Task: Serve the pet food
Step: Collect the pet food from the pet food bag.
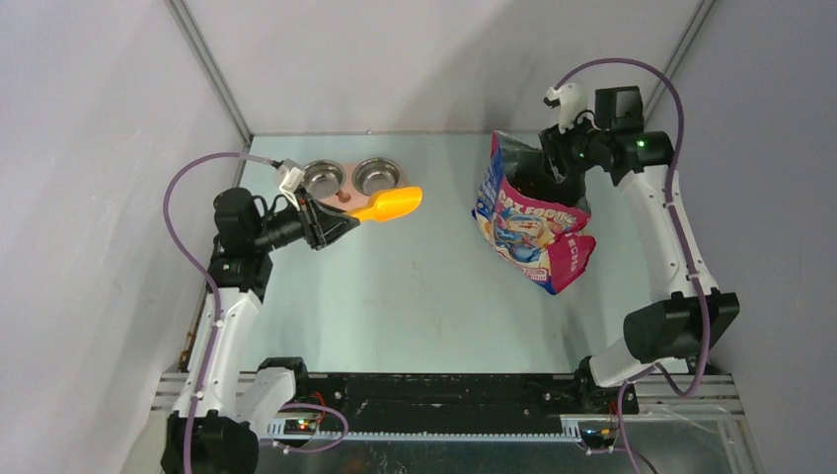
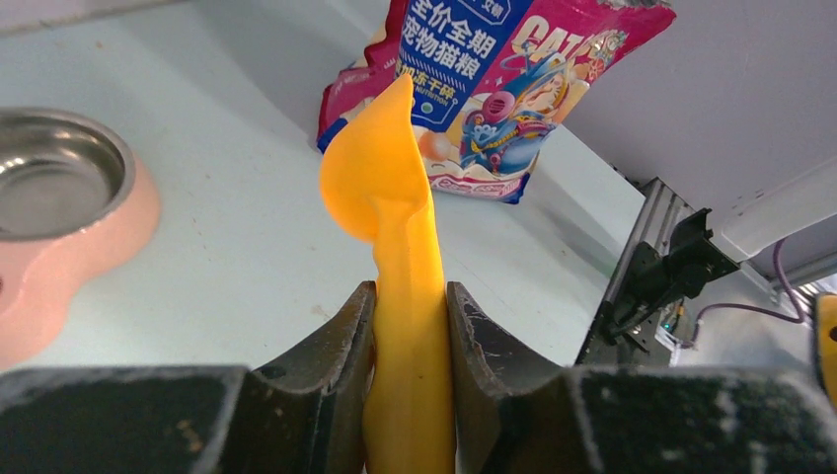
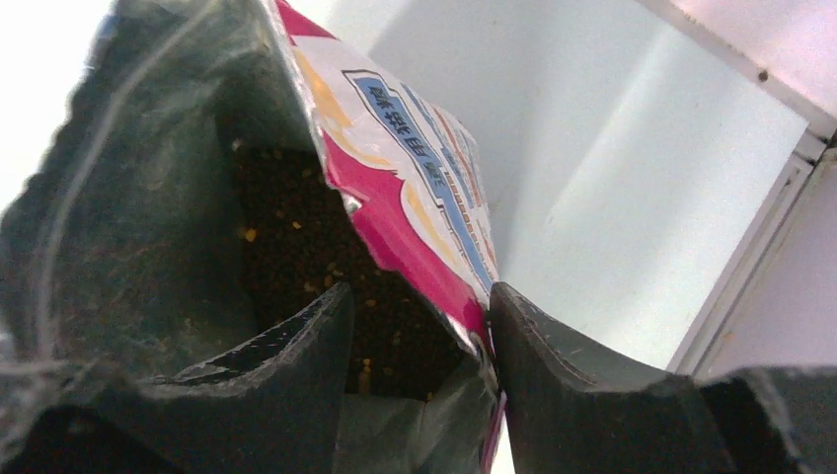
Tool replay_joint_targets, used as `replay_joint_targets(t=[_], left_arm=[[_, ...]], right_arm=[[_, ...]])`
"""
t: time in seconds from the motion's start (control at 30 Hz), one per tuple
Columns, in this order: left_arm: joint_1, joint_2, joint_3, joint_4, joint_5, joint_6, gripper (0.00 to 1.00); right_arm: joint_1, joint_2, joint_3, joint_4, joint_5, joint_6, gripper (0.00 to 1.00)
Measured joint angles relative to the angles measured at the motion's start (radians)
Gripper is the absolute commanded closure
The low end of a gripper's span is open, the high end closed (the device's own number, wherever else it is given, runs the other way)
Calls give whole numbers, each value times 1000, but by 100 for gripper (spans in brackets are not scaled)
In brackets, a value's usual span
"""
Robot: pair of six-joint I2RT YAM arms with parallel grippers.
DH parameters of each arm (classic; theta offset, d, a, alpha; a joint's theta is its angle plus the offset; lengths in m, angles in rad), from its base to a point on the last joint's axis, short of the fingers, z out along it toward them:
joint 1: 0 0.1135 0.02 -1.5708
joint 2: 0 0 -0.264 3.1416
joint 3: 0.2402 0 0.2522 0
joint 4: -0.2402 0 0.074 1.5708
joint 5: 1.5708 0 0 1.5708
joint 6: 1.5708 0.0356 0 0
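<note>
The cat food bag stands tilted at the right of the table, its top open. My right gripper is at that top. In the right wrist view one finger is inside the bag and one outside, with the folded rim between them but not gripped. Brown kibble lies deep inside. My left gripper is shut on the handle of the orange scoop, held above the table just in front of the feeder. In the left wrist view the scoop stands on edge between my jaws, pointing toward the bag. I see no kibble in it.
The pink feeder with two steel bowls sits at the back left, just behind the scoop; its rim shows in the left wrist view. A small brown bit lies between the bowls. Enclosure walls ring the table.
</note>
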Motion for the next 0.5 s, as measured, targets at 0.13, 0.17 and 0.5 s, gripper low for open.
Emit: replay_joint_targets(t=[0.13, 0.17, 0.5], left_arm=[[0, -29, -18, 34, -13, 0, 100], [0, -32, -26, 40, -14, 0, 100], [0, -33, -45, 58, -20, 0, 100]], right_arm=[[10, 61, 37, -54, 43, -12, 33], [3, 83, 59, -80, 31, -14, 30], [-219, 202, 272, -309, -402, -10, 20]])
